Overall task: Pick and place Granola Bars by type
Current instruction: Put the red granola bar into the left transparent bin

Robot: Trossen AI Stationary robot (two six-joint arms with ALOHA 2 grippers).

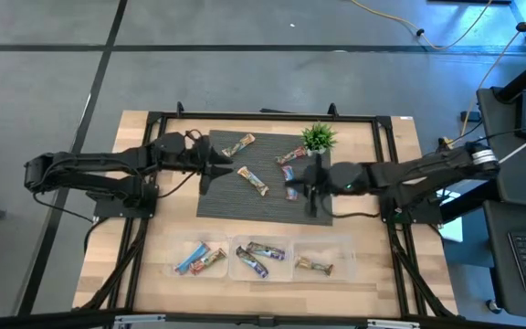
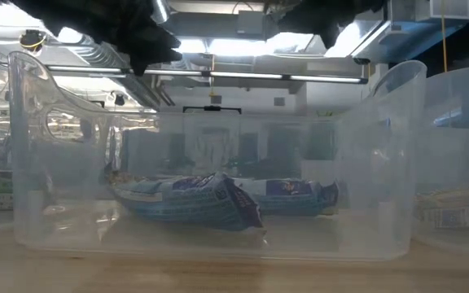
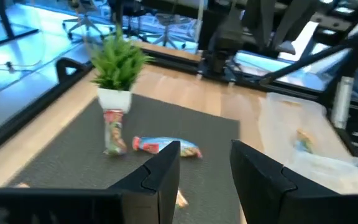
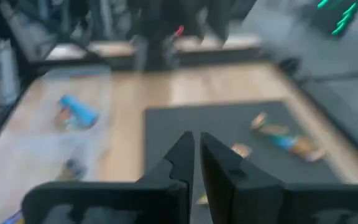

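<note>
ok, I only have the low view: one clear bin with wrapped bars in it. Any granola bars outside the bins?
Observer: Yes, at least three granola bars lie on the dark mat; one tan bar is at the edge away from the bins.
Operator: Where's the left gripper?
Observer: The left gripper is over the mat, fingers open, close to another bar.
Operator: And the right?
Observer: The right gripper is over the mat's other side, next to the small potted plant.
</note>
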